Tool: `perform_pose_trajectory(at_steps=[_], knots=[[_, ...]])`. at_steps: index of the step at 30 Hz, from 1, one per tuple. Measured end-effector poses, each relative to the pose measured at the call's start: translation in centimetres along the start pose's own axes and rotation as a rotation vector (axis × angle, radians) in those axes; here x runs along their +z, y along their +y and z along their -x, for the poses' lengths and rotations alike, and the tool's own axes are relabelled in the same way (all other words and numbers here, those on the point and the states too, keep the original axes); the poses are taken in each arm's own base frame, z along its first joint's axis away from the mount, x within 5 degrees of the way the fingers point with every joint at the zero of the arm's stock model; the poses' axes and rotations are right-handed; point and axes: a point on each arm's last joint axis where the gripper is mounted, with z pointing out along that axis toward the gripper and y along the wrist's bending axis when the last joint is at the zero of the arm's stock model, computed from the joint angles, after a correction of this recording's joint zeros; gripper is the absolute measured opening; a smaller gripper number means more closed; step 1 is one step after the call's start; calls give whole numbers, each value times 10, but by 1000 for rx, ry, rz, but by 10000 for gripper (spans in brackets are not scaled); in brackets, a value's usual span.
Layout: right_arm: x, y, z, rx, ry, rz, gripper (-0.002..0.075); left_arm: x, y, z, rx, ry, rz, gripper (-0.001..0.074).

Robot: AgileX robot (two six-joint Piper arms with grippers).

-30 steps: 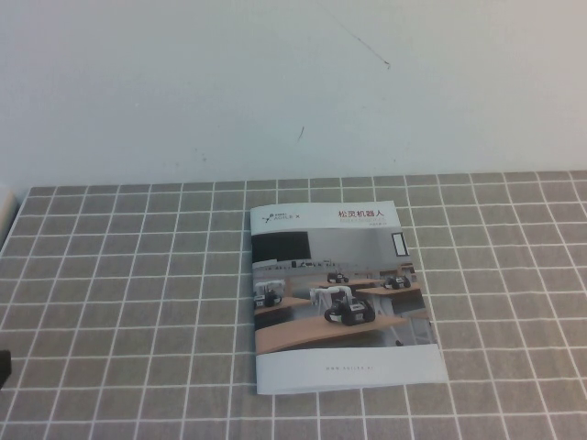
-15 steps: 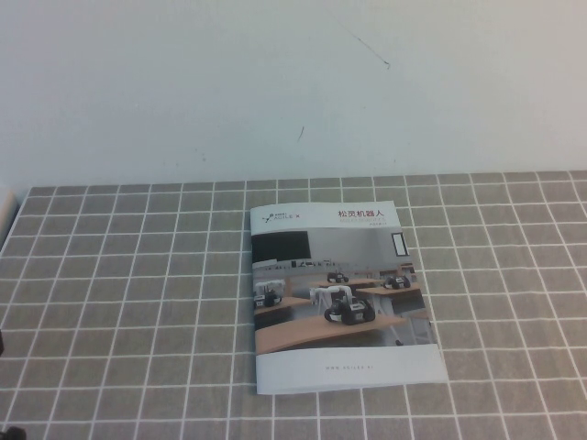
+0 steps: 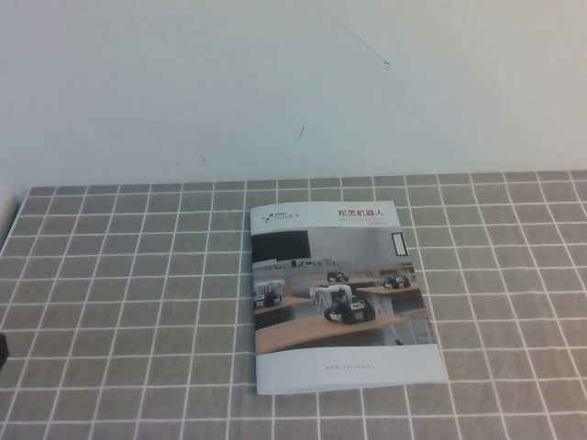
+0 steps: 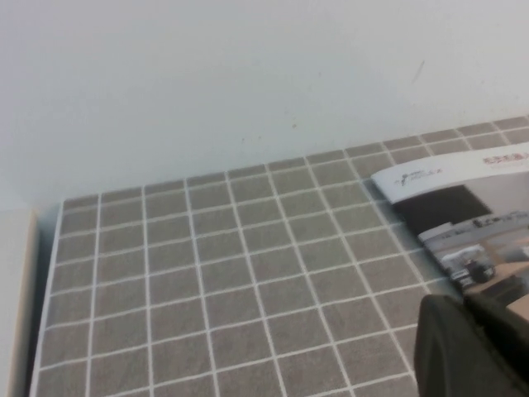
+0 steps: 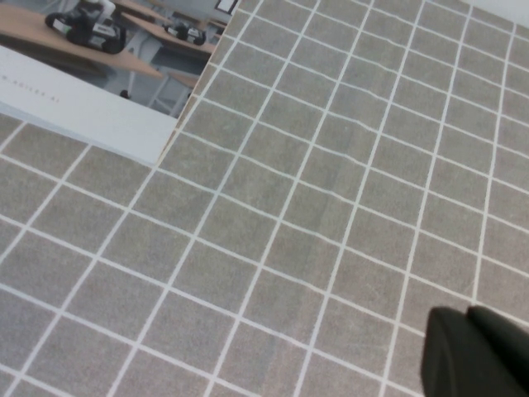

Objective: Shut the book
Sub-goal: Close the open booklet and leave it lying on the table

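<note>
High view looks down on a thin, glossy paper book lying flat and closed, front cover up, on a grey fabric mat ruled into squares by white lines. The cover has a white band along its far edge with a small logo and red characters. A photograph of small robots on brown wooden desks fills the middle, and a second white band with faint lettering runs along the near edge. Nothing rests on the book or touches it. Behind the book, past the mat's far edge, stands a plain pale painted wall marked by a few thin dark scratches.

From the left wrist camera, the left gripper appears only as a black mass, above the mat on the book's left side. Whether this claw is spread or pressed together cannot be told. The same camera catches the book's far left corner, with the logo band and the dark upper part of the photograph, and the mat reaching back to the wall.

From the right wrist camera, the right gripper is likewise only a black shape. It hangs over the bare mat to the right of the book, well apart from its near right corner. Its claw state cannot be told either.
</note>
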Motion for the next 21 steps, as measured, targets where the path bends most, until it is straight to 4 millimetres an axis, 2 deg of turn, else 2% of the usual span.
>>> perform_pose_trajectory(at_steps=[4, 8, 13, 16, 21], knots=[[0, 0, 0, 0, 0, 0, -3, -11, -1, -18, 38, -57, 4, -4], [0, 0, 0, -2, 0, 0, -3, -14, 0, -52, 89, -75, 34, -4], [0, 0, 0, -4, 0, 0, -3, -6, 4, -100, 168, 14, 65, -4], [0, 0, 0, -6, 0, 0, -3, -7, 5, -109, 83, 41, 81, -4], [0, 0, 0, -6, 0, 0, -3, -9, 7, -110, -42, 38, 105, -4]])
